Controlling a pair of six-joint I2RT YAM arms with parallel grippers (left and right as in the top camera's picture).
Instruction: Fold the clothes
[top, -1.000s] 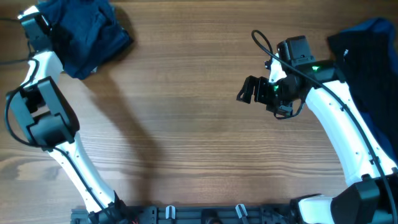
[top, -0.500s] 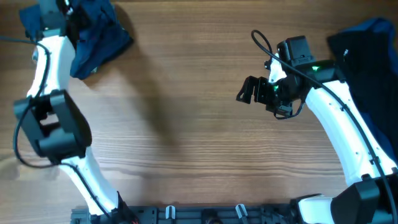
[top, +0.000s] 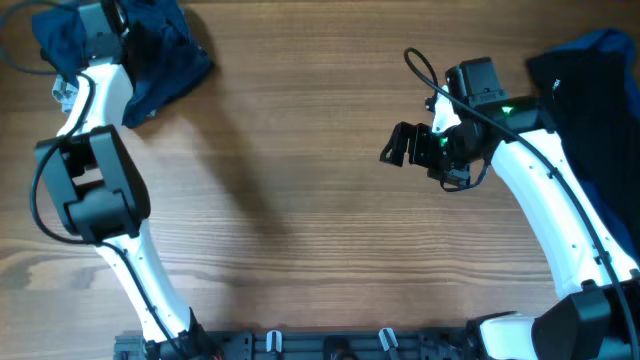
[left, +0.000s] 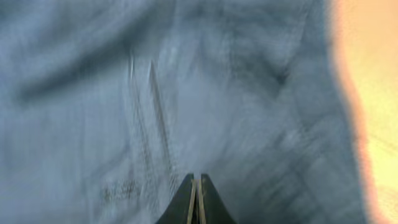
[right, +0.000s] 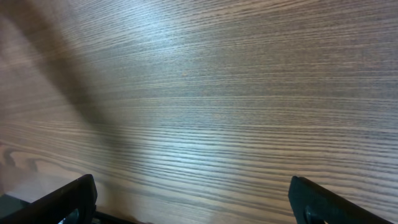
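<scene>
The navy garment (top: 165, 55) lies bunched in a heap at the far left corner of the table (top: 300, 200), and in my left wrist view its cloth fills nearly the whole frame. My left gripper (left: 196, 199) is moving just above that heap with its fingers pressed together. The frames do not show whether a thin fold is caught between them or whether they are merely closed above the cloth. I judge the fabric light, soft and entirely limp: it will not hold a shape, it will drape and trail from any single hold, and creased layers may lift together. Take hold at an edge, hem or corner rather than mid-panel, so that the garment opens as it rises; a pinch on the middle of the heap is likely to raise a wad. No hem or corner is identifiable in the blurred wrist view. My right gripper (top: 398, 145) hangs above bare wood right of centre, fingers spread wide, holding nothing, well apart from that heap. A second heap of clothes (top: 590, 90), dark with a brighter blue part, sits at the right edge beside my right arm (top: 540, 190). The table is flat grained wood, so cloth should drag across it without snagging. The broad middle between the two heaps gives room to spread and fold.
</scene>
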